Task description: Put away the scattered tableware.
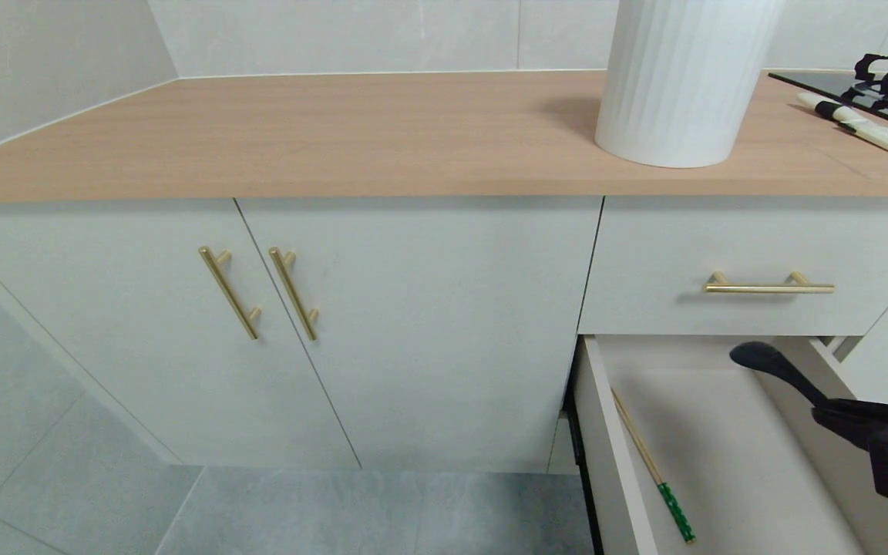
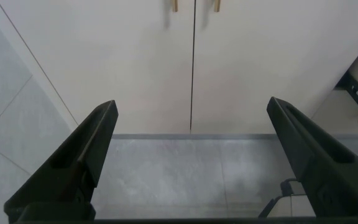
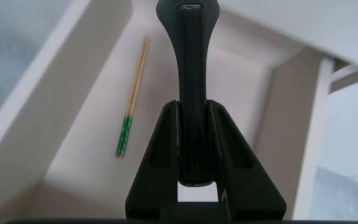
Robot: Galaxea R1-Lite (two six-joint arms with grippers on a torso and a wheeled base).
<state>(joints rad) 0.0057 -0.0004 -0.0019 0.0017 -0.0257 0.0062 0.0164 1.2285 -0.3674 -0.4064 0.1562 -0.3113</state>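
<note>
Hanging over the open white drawer (image 1: 612, 462), the right hand (image 3: 192, 124) is clamped on a black, slim-handled utensil (image 1: 771, 362) with a rounded far end; whether it is a spoon or a ladle I cannot tell. The fingers grip it near one end, so most of its length sticks out ahead of the hand, toward the drawer's back. The bare drawer floor lies straight below the hand and the utensil, and neither touches it.

A pair of bamboo chopsticks with green-patterned ends (image 1: 654, 466) already lies in the drawer, off to the left of the held utensil and close along the drawer's left wall. Their long axis runs front to back, roughly in line with the utensil, with open floor between the two.

The left hand (image 2: 191, 107) is well away to the left of the drawer, its fingers wide apart and holding nothing, facing the shut white cabinet doors (image 2: 241, 68) and the grey floor tiles.

Judging by this, the right arm is the one placed for the next move: lower straight down and let go. Keeping the utensil's length along the drawer's depth should land it beside the chopsticks rather than across them.
</note>
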